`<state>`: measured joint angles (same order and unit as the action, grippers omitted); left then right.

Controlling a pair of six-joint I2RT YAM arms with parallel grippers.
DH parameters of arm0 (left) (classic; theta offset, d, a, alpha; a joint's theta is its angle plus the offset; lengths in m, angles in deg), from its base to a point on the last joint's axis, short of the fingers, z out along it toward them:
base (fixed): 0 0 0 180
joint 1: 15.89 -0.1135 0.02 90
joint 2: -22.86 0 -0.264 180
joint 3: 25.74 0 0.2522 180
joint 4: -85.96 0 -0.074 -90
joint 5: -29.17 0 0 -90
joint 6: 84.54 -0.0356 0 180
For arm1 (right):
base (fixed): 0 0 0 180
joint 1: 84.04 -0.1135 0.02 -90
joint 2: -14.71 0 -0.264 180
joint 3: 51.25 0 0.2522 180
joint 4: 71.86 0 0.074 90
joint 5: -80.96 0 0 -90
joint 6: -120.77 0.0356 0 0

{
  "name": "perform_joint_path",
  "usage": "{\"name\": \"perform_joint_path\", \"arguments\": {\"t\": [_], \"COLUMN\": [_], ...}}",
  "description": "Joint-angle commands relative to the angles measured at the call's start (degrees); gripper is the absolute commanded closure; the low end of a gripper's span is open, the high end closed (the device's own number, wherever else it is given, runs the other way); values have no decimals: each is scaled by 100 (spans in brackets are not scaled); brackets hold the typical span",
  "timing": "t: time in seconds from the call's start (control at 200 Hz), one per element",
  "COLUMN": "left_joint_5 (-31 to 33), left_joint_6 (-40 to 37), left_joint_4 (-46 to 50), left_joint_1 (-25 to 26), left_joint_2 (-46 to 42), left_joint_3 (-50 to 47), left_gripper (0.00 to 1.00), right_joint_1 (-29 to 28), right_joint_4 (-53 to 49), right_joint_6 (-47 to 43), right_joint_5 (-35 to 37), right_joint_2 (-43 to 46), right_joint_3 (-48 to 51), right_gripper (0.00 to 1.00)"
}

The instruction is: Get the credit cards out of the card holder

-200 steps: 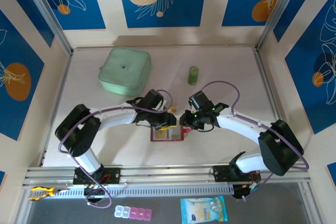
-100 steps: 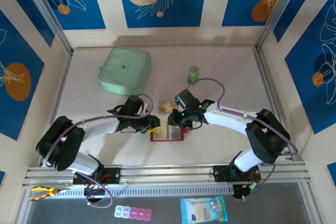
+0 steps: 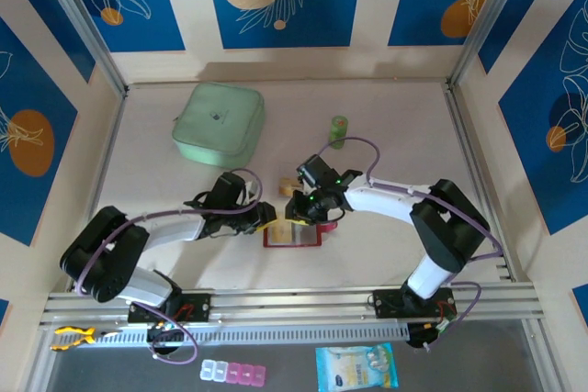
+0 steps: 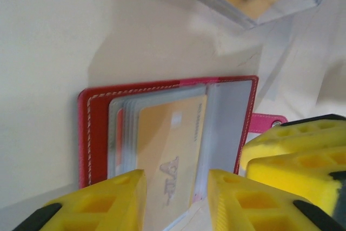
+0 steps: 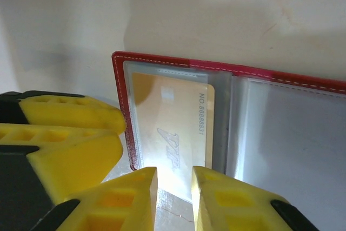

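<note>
The card holder [image 3: 292, 235] lies open on the bench [image 3: 386, 135], a tan credit card [image 4: 167, 150] sleeved inside. The left claw [image 4: 176, 185], part-open, straddles that card's edge. The right claw [image 5: 174, 179], narrowly gapped, sits over the holder's sleeve, grip unclear. The card looks thin, stiff and slick, so pinch its exposed edge.

- Red card holder [image 3: 292, 236], open flat on the table [image 3: 404, 126].
- At its left edge, left gripper [image 3: 267, 220]; over its far edge, right gripper [image 3: 296, 215].
- Farther back: pale-green pouch [image 3: 219, 124] and green cylinder [image 3: 338, 130].

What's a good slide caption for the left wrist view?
Left gripper poised over a tan card in the open red card holder.
</note>
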<state>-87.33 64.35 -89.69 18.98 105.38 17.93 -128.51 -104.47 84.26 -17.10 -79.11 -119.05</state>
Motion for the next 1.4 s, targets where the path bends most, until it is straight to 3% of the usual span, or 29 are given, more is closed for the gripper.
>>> {"name": "perform_joint_path", "arguments": {"t": [0.0,0.32,1.395], "left_joint_5": [47,62,67], "left_joint_6": [142,175,-140], "left_joint_4": [-399,-409,354], "left_joint_1": [-48,-51,-16], "left_joint_2": [138,292,401], "left_joint_3": [-44,-88,-72], "left_gripper": [68,82,87], "right_joint_1": [-19,8,-44], "right_joint_4": [-118,-106,111], "right_joint_6": [-108,-231,-130], "right_joint_5": [-314,-443,-342], "right_joint_2": [-138,-346,-706], "right_joint_3": [-202,-190,96], "right_gripper": [75,78,79]}}
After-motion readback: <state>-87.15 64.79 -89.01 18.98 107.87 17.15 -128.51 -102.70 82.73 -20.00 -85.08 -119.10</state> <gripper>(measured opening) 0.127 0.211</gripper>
